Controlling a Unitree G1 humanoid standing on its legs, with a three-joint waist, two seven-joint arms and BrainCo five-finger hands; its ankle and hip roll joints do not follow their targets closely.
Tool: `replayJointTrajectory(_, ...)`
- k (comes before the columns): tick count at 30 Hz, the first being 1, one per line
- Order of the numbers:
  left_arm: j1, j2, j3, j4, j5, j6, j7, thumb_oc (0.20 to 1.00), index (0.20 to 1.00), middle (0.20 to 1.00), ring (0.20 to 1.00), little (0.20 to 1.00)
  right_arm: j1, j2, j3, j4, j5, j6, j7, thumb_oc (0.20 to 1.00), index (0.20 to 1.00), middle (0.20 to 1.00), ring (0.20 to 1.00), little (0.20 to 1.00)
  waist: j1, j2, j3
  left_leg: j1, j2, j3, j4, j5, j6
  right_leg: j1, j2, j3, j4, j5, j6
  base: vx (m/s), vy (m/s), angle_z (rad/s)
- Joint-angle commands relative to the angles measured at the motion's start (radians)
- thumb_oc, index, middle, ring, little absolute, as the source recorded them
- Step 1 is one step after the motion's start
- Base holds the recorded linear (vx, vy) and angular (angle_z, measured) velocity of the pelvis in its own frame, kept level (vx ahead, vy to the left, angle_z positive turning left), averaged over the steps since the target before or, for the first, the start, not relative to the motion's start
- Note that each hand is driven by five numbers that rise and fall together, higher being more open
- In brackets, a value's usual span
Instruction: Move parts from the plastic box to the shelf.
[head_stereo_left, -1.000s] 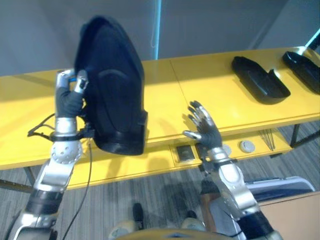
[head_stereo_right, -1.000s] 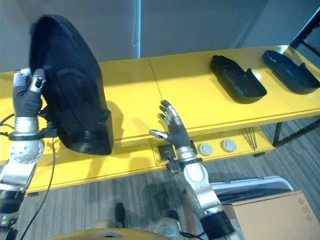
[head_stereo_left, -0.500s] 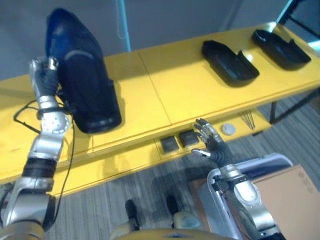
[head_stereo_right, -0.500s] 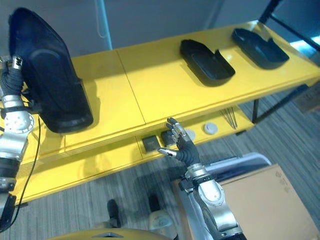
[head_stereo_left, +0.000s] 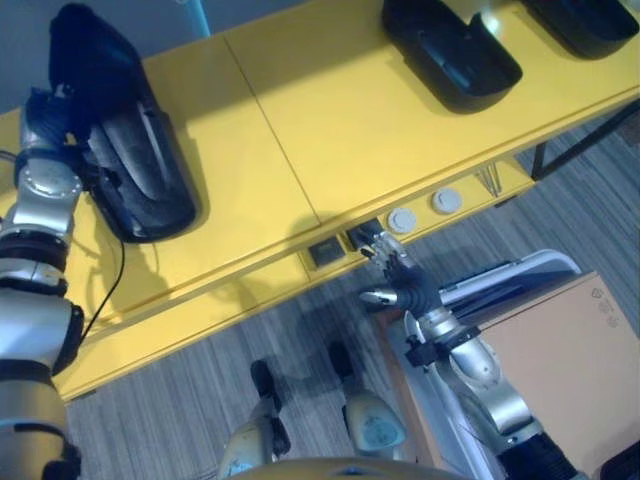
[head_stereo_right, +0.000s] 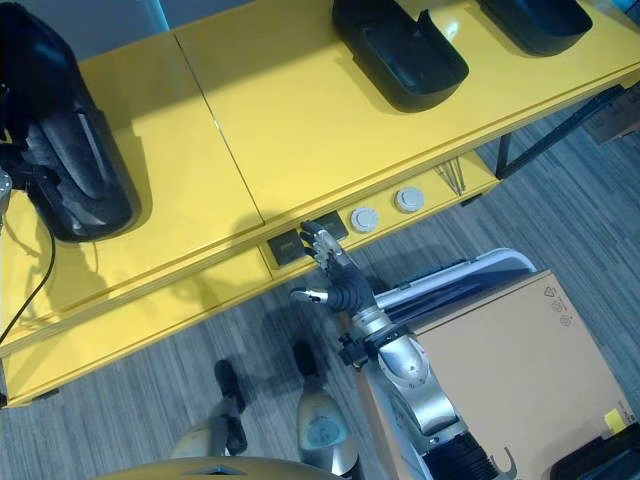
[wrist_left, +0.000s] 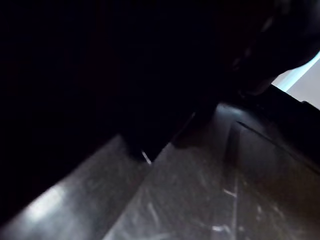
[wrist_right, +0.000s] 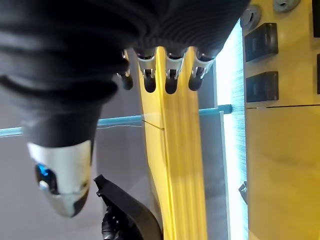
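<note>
Progress looks partial: three black moulded plastic parts lie on the yellow shelf (head_stereo_left: 300, 130), one (head_stereo_left: 120, 170) by the left hand (head_stereo_left: 45, 110), whose grip I cannot tell; the right hand (head_stereo_right: 335, 280) hangs open, empty.

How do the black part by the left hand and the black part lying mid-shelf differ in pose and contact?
The part by the left hand is propped up steeply, its ribbed inner face showing, while the mid-shelf part lies flat, hollow side up. The left hand is at the first part's edge, its fingers hidden; nothing touches the mid-shelf part. The right hand hangs open off the shelf. Both parts are black moulded shells on the yellow shelf.
</note>
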Motion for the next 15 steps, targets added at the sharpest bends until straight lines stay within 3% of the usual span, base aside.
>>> replayJointTrajectory(1, -0.099, 0.099, -0.002, 0.054, 0.071, -0.002, 0.009, 0.2, 0.2, 0.2, 0.2, 0.2, -0.019, 0.016, -0.012, -0.013, 0.015, -0.045, 0.01, 1.0, 1.0, 1.0, 1.0, 1.0, 0.031, -0.042, 0.004, 0.133, -0.018, 0.016, -0.006, -0.137, -0.022, 0.019, 0.003, -0.054, -0.005, -0.047, 0.036, 0.0, 0.0, 0.0)
replayJointTrajectory(6, -0.086, 0.133, -0.02, 0.087, 0.151, 0.017, 0.0, 0.2, 0.2, 0.2, 0.2, 0.2, -0.013, 0.014, -0.011, -0.012, 0.023, -0.048, 0.022, 1.0, 1.0, 1.0, 1.0, 1.0, 0.035, -0.042, 0.009, 0.137, -0.014, 0.009, -0.006, -0.137, -0.026, 0.025, 0.004, -0.063, -0.005, -0.054, 0.032, 0.02, -0.022, 0.05)
replayJointTrajectory(7, -0.082, 0.14, -0.02, 0.092, 0.161, 0.015, -0.003, 0.231, 0.231, 0.231, 0.231, 0.231, -0.01, 0.014, -0.011, -0.01, 0.024, -0.05, 0.023, 1.0, 1.0, 1.0, 1.0, 1.0, 0.036, -0.043, 0.01, 0.138, -0.013, 0.008, -0.006, -0.138, -0.027, 0.027, 0.005, -0.064, -0.005, -0.054, 0.031, 0.02, -0.011, 0.14)
replayJointTrajectory(8, -0.082, 0.14, -0.02, 0.092, 0.161, 0.015, -0.004, 0.316, 0.316, 0.316, 0.316, 0.316, -0.01, 0.014, -0.011, -0.01, 0.024, -0.05, 0.023, 1.0, 1.0, 1.0, 1.0, 1.0, 0.036, -0.043, 0.011, 0.138, -0.013, 0.008, -0.006, -0.138, -0.027, 0.027, 0.005, -0.064, -0.005, -0.054, 0.031, 0.01, -0.011, 0.12)
replayJointTrajectory(9, -0.079, 0.144, -0.021, 0.094, 0.17, 0.016, 0.0, 0.526, 0.526, 0.526, 0.526, 0.526, -0.008, 0.015, -0.009, -0.009, 0.025, -0.053, 0.024, 1.0, 1.0, 1.0, 1.0, 1.0, 0.036, -0.044, 0.011, 0.139, -0.013, 0.007, -0.006, -0.139, -0.028, 0.028, 0.006, -0.064, -0.005, -0.055, 0.031, 0.01, -0.009, 0.07)
replayJointTrajectory(10, -0.08, 0.146, -0.024, 0.096, 0.178, 0.019, 0.004, 0.903, 0.903, 0.903, 0.903, 0.903, -0.008, 0.015, -0.007, -0.01, 0.027, -0.053, 0.025, 1.0, 1.0, 1.0, 1.0, 1.0, 0.035, -0.045, 0.012, 0.14, -0.013, 0.007, -0.006, -0.14, -0.028, 0.028, 0.007, -0.063, -0.005, -0.056, 0.03, 0.0, 0.0, 0.0)
replayJointTrajectory(11, -0.08, 0.145, -0.025, 0.097, 0.18, 0.019, 0.006, 1.0, 1.0, 1.0, 1.0, 1.0, -0.008, 0.016, -0.005, -0.009, 0.029, -0.055, 0.023, 1.0, 1.0, 1.0, 1.0, 1.0, 0.035, -0.046, 0.013, 0.14, -0.012, 0.006, -0.006, -0.14, -0.028, 0.029, 0.007, -0.063, -0.005, -0.055, 0.03, 0.0, 0.0, 0.0)
replayJointTrajectory(15, -0.079, 0.141, -0.025, 0.097, 0.18, 0.022, 0.002, 1.0, 1.0, 1.0, 1.0, 1.0, -0.003, 0.017, -0.008, -0.008, 0.029, -0.056, 0.022, 1.0, 1.0, 1.0, 1.0, 1.0, 0.034, -0.048, 0.015, 0.138, -0.012, 0.005, -0.006, -0.14, -0.027, 0.028, 0.007, -0.064, -0.005, -0.055, 0.031, 0.0, 0.0, 0.0)
